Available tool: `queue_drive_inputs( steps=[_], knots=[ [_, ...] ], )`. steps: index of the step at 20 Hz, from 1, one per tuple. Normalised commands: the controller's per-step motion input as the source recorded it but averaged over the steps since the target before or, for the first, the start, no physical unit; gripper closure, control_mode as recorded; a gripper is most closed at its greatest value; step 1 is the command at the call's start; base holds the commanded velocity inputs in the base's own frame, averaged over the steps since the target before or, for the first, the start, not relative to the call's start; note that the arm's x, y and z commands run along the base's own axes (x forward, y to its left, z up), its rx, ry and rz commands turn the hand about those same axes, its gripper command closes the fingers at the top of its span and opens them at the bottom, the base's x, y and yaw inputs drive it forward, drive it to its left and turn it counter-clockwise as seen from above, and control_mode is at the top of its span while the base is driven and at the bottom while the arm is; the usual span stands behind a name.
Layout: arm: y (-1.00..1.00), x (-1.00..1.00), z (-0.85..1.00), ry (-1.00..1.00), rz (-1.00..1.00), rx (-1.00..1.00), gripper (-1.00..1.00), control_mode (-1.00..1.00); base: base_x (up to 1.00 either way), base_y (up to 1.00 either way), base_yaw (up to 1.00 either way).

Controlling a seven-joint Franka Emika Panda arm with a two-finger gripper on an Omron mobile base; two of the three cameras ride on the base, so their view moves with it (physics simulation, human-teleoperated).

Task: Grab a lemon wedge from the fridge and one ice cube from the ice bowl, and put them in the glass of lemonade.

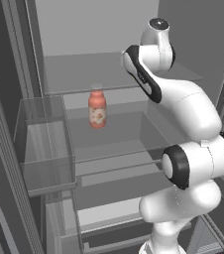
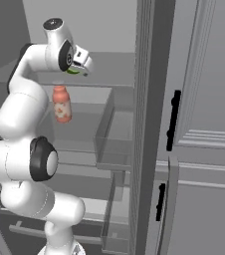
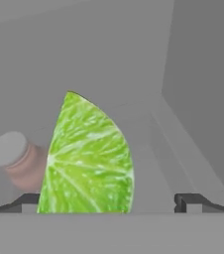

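Hand view shows the bright yellow-green lemon wedge [image 3: 86, 158] standing large between the two dark finger tips [image 3: 24, 202], which stand spread wide apart at either side; whether they touch it cannot be told. Behind it, to the left, lies the pink-labelled bottle with a grey cap [image 3: 17, 161]. From the right base view, the gripper [image 2: 79, 67] is up inside the open dark grey fridge [image 2: 147, 124], green showing at its tip, above the bottle on the glass shelf [image 2: 84, 134].
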Motion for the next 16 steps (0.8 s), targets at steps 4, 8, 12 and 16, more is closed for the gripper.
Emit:
queue_drive_inputs(
  steps=[4, 8, 12, 16],
  knots=[
    [0.0, 0.27, 0.0, -0.02, 0.12, 0.0, -1.0, -1.0, 0.0, 0.0, 0.0],
    [0.0, 0.16, -0.03, 0.0, 0.14, 0.0, -1.0, -1.0, 0.0, 0.0, 0.0],
    [0.0, 0.0, -0.23, 0.01, 0.1, 0.0, -1.0, -1.0, 0.0, 0.0, 0.0],
    [0.0, -0.01, -0.2, 0.03, 0.07, 0.0, -1.0, -1.0, 0.0, 0.0, 0.0]
  ],
)
